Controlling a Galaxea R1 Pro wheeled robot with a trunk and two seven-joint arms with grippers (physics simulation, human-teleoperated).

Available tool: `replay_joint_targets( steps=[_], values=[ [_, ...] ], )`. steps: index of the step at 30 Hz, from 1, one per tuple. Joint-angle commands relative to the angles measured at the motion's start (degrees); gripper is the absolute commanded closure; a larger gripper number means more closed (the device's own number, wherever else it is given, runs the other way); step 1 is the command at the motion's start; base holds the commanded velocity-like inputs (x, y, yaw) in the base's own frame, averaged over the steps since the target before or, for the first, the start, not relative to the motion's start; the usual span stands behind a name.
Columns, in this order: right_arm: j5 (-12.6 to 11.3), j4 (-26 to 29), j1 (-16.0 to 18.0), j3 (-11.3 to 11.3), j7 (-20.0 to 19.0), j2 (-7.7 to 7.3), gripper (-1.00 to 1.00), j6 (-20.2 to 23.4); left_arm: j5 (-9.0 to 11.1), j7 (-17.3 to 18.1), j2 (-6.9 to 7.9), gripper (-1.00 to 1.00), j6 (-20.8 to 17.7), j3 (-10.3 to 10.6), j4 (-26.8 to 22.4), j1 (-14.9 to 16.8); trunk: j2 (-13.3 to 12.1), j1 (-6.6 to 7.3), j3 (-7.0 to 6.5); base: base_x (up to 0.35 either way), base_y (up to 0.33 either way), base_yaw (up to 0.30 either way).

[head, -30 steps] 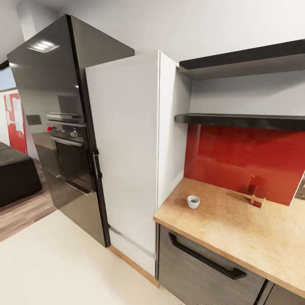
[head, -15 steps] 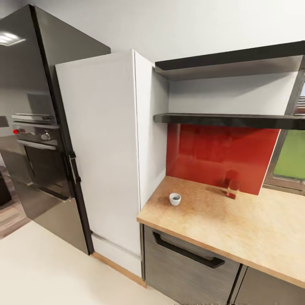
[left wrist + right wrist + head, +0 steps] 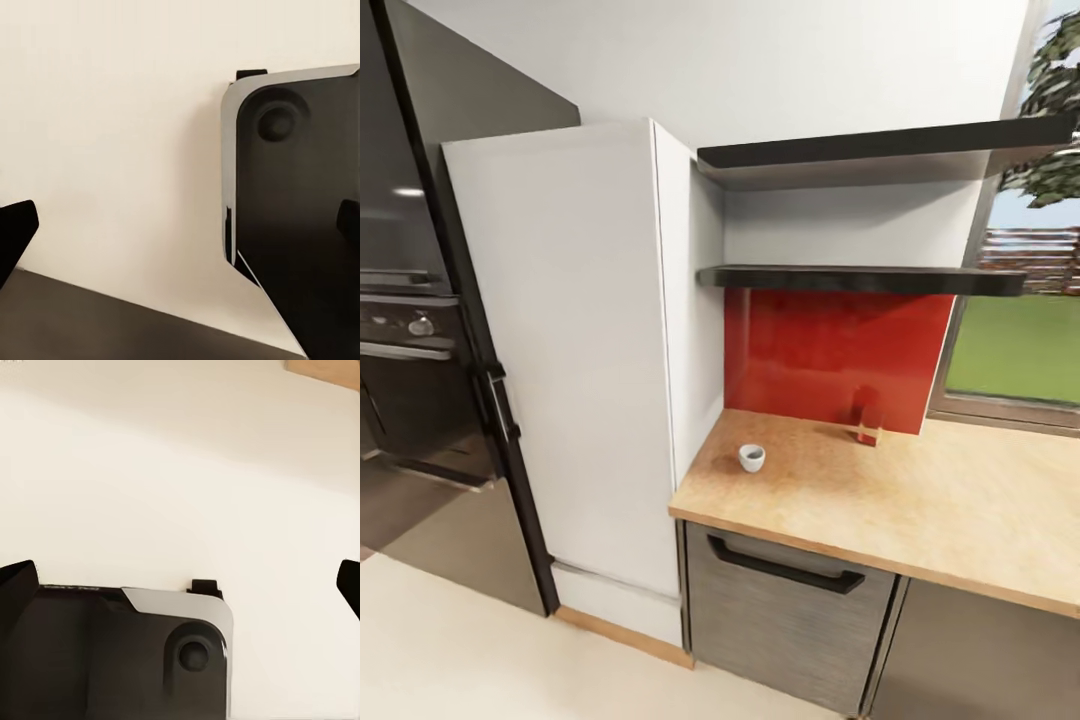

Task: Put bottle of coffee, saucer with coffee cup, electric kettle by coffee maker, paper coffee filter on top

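Nearest, the left claw [image 3: 180,225] in the left wrist view hangs with its two dark fingertips [image 3: 16,229] wide apart and nothing between them, over a pale cream floor [image 3: 112,112] and the glossy black, white-edged corner of the robot's base [image 3: 300,225]. The right claw [image 3: 180,581] in the right wrist view is likewise spread, holding nothing, above the same floor and base.

In the head view, the cream floor runs to glossy grey cabinet fronts [image 3: 780,620], one of them with a long black bar handle [image 3: 785,567]. Over them lies the long light beige wood-look bench [image 3: 920,510]. On the bench, near its left end and about midway between the front and back edges, stands the small white coffee cup [image 3: 751,458], upright, with dark contents showing at its mouth. Further back on the bench, just before the glossy red backsplash panel [image 3: 830,355], stands a small red, partly see-through object [image 3: 869,428]; what it is cannot be told.

Above the backsplash hangs the thin dark grey lower wall shelf [image 3: 860,279]; its top surface is hidden from this angle. Higher up hangs a matching upper dark shelf [image 3: 880,152].

Left of the bench stands a tall white cabinet [image 3: 570,370], and beyond it a tall glossy black unit with a built-in oven [image 3: 415,380]. At the right, behind the bench, a window [image 3: 1020,330] shows green lawn and foliage.
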State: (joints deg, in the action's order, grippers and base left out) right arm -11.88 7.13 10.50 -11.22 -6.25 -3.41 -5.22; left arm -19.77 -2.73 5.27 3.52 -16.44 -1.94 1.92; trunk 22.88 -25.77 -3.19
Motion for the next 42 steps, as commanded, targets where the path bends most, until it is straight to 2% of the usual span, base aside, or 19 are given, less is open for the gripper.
replay_joint_targets(
  steps=[1,12,27,30,38,42],
  values=[
    [-0.6,-0.1,0.0,-0.4,-0.2,-0.02,-1.00,-0.2,-0.6,-0.2,0.00,-1.00,0.3,-0.4,0.1,0.0,0.0,-0.02,0.04,-0.009,0.299,-0.293],
    [-0.6,-0.1,0.0,-0.4,0.1,-0.18,-1.00,-0.3,-0.7,-0.2,0.24,-1.00,0.4,-0.1,0.0,0.0,0.0,-0.02,0.18,-0.009,0.296,-0.236],
    [-0.8,0.9,0.0,-0.2,0.2,-0.11,-1.00,-0.3,-1.2,-0.1,0.88,-1.00,0.5,0.5,0.0,0.2,0.0,-0.02,0.01,-0.002,0.024,-0.006],
    [-0.7,5.0,0.0,-0.3,0.3,-0.11,-1.00,-0.3,-1.1,-0.1,0.88,-1.00,0.6,0.5,0.0,0.2,0.0,-0.02,0.00,0.000,0.000,0.000],
    [-0.7,20.9,0.0,-0.4,0.4,0.30,-1.00,-0.9,-0.9,-0.2,0.95,-1.00,0.9,0.1,0.0,0.2,0.0,-0.02,0.00,0.000,0.000,0.000],
    [-0.8,30.6,0.0,-0.4,0.4,0.63,-1.00,-3.8,-0.9,-0.2,1.08,-1.00,2.8,0.0,0.0,0.2,0.0,-0.02,0.00,0.000,0.000,0.000]
  ],
)
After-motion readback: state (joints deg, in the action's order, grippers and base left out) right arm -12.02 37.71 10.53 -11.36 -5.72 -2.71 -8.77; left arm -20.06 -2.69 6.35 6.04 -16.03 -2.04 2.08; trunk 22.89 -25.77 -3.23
